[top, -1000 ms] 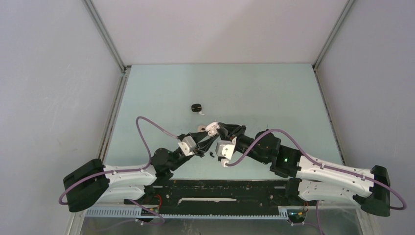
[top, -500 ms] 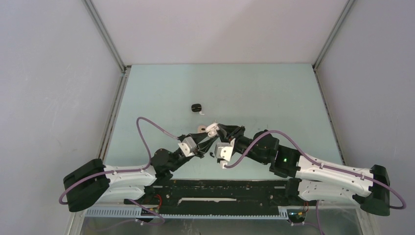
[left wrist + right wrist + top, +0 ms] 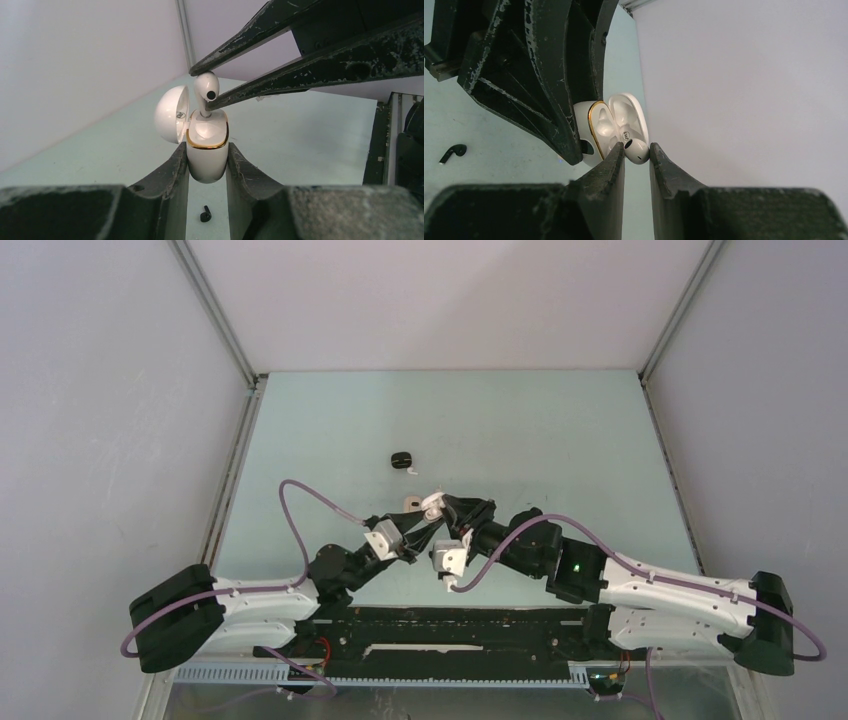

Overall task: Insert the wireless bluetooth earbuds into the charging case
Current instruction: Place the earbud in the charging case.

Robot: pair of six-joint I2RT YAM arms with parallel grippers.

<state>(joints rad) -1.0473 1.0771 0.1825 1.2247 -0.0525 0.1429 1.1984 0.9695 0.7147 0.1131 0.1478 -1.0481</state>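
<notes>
The white earbud [image 3: 205,90] stands stem-down at the mouth of the open charging case [image 3: 206,150], its head pinched in the closed right hand [image 3: 636,152]. The left hand [image 3: 206,167] is clamped on the case's body, with the lid swung toward 10 o'clock. A black earbud [image 3: 205,216] lies on the counter [image 3: 560,440] at 6 o'clock under the case, and a small black case [image 3: 402,458] sits at 11 o'clock from both hands.
</notes>
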